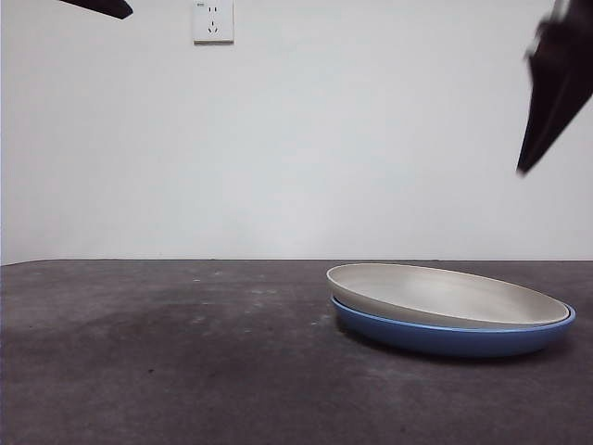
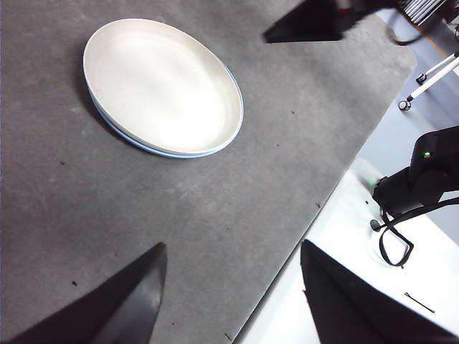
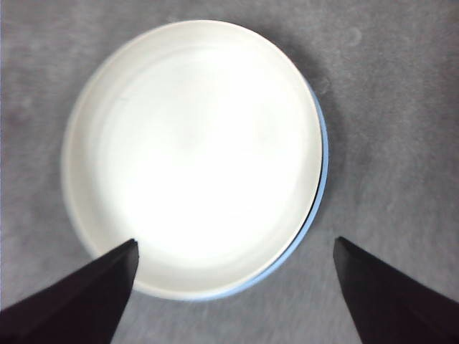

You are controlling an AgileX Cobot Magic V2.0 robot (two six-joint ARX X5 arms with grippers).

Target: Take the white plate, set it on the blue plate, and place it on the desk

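Resting nested and slightly off-centre in the blue plate [image 1: 454,338] at lower right of the front view, the white plate [image 1: 445,295] may slide if lifted by one rim. Right gripper [image 3: 233,287] hovers above, released; left gripper [image 2: 229,301] waits, released.
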